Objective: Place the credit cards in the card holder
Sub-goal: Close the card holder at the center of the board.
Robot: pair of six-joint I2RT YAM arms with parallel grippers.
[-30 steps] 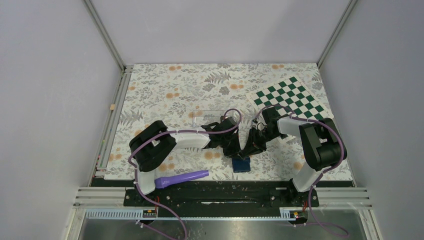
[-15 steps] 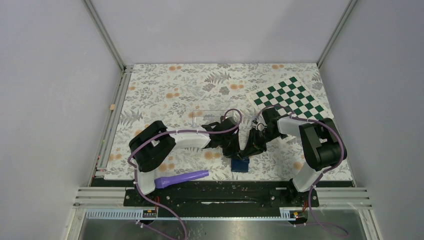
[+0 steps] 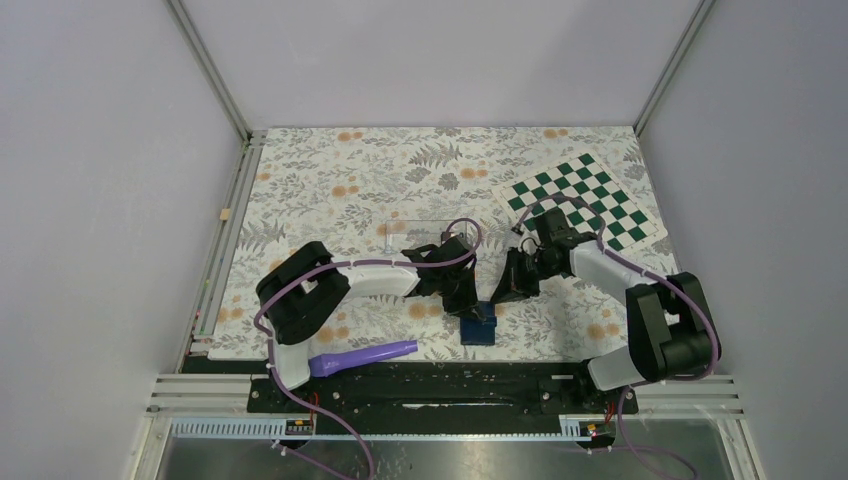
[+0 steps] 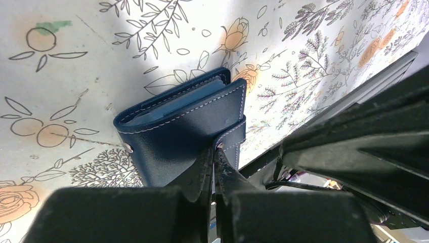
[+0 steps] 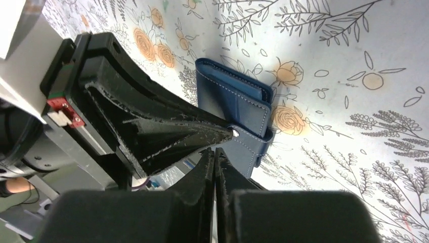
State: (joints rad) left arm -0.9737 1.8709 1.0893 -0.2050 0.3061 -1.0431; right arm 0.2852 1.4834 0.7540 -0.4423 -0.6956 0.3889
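Note:
The navy blue card holder lies folded shut on the floral mat near the front edge. In the left wrist view, the card holder shows a lighter blue layer in its fold. My left gripper is shut, and its tips press on the snap tab. My right gripper is shut and empty, just beside the tab, close above the left gripper's fingertips. In the top view both grippers meet over the holder: left gripper, right gripper. No credit cards are in view.
A clear plastic box stands behind the left arm. A purple tool lies at the front edge by the left base. A green-and-white checkerboard lies at the back right. The black rail runs just in front of the holder.
The right arm's elbow has swung out to the right and nearer, while its gripper stays by the holder. The holder now looks darker and more closed. The left arm has barely moved.

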